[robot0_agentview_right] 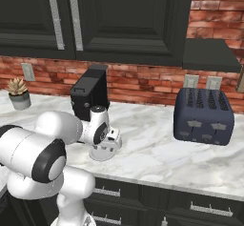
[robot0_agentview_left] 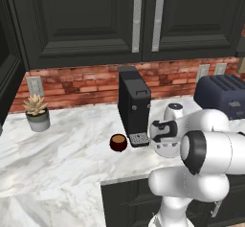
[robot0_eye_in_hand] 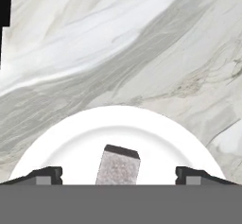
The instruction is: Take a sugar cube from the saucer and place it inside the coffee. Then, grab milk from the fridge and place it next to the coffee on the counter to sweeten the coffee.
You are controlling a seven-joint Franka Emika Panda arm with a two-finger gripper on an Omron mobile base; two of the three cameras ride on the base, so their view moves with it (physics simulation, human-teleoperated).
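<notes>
Hand view shows sugar cube (robot0_eye_in_hand: 118, 166) between wide jaws on saucer (robot0_eye_in_hand: 85, 133).

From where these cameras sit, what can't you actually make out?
- Sugar cube, hand view: lower end cut off at the frame's bottom.
- Saucer, hand view: near rim cut off likewise; in both base views the arm covers part of it.
- Coffee, left base view: too small to see the liquid's level.

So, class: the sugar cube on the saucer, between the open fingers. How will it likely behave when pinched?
The sugar cube looks blocky with flat faces, so it probably won't roll. It is tiny beside the saucer, so likely very light and easily nudged across that smooth white surface. Its speckled, grainy face suggests it may crumble under a hard squeeze by the gripper.
</notes>
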